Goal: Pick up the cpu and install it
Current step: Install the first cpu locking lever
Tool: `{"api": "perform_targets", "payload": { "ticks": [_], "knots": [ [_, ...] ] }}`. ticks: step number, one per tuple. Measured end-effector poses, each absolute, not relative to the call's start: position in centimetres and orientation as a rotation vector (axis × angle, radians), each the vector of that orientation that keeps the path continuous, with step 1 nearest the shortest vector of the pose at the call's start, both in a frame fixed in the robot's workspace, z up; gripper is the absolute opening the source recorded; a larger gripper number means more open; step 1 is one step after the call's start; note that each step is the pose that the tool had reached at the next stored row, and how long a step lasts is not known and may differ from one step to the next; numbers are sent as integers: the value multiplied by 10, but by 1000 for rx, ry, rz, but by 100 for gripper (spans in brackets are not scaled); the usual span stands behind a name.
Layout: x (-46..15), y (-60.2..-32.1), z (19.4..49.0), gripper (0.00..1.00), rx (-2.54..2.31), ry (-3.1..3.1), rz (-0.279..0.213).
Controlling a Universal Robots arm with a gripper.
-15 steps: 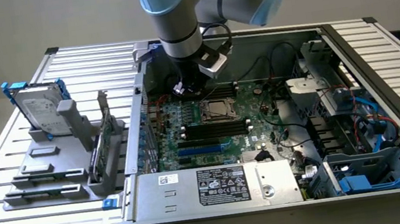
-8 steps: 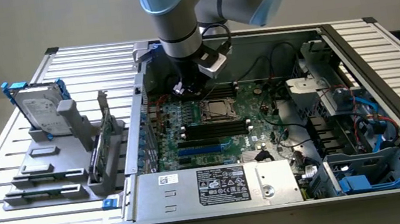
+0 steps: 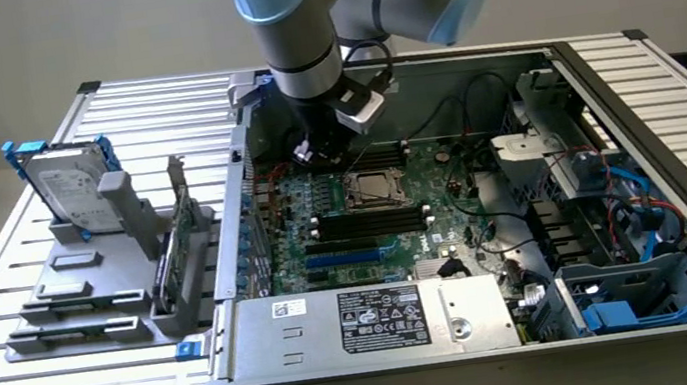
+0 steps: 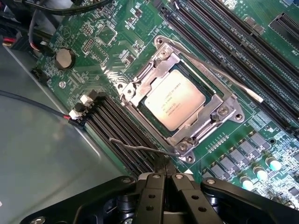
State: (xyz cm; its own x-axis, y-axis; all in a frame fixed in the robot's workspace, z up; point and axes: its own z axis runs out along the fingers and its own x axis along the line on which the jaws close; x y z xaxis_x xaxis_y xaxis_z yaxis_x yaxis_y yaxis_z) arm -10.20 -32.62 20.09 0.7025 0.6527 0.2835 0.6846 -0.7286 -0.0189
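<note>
The cpu (image 4: 175,100), a dull silver square with faint print, lies flat inside the metal-framed socket (image 4: 217,113) on the green motherboard (image 4: 135,23). It also appears as a small silver square (image 3: 371,189) mid-board in the exterior view. Two thin wire levers (image 4: 236,84) stick out along the socket's sides. My gripper (image 4: 165,175) is shut, its black fingers (image 4: 154,198) pressed together with nothing between them, hovering just off one corner of the socket. In the exterior view the gripper (image 3: 317,151) hangs over the board, toward the exterior view's left of the socket.
Black memory slots (image 4: 117,123) flank the socket, and a coin battery (image 4: 64,58) sits nearby. A silver hard drive with blue brackets (image 3: 68,196) stands on a grey rack outside the case. The power supply (image 3: 362,323) and a blue drive cage (image 3: 635,298) line the case front.
</note>
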Motion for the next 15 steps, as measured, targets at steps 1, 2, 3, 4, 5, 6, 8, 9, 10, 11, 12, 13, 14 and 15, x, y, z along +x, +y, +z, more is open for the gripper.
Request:
{"api": "perform_targets", "payload": {
  "ticks": [1, 2, 3, 4, 5, 6, 8, 9, 10, 11, 12, 13, 14, 15],
  "knots": [
    [-102, -326, 201, 11, -2784, -1099, -392],
    [-102, -326, 201, 11, -2785, -1099, -392],
    [-102, -326, 201, 11, -2785, -1099, -392],
    [-102, -326, 201, 11, -2785, -1099, -392],
    [-102, -326, 201, 11, -2785, -1099, -391],
    [-102, -326, 202, 11, -2786, -1099, -391],
    [-102, -326, 202, 11, -2786, -1099, -392],
    [-102, -326, 202, 11, -2786, -1099, -391],
    [-101, -326, 202, 11, -2786, -1099, -391],
    [-100, -326, 202, 11, -2786, -1099, -391],
    [-99, -326, 202, 11, -2786, -1099, -391],
    [-98, -326, 202, 11, -2786, -1100, -391],
    [-98, -326, 202, 11, -2786, -1100, -391],
    [-97, -326, 202, 11, -2787, -1100, -391]
  ]
}}
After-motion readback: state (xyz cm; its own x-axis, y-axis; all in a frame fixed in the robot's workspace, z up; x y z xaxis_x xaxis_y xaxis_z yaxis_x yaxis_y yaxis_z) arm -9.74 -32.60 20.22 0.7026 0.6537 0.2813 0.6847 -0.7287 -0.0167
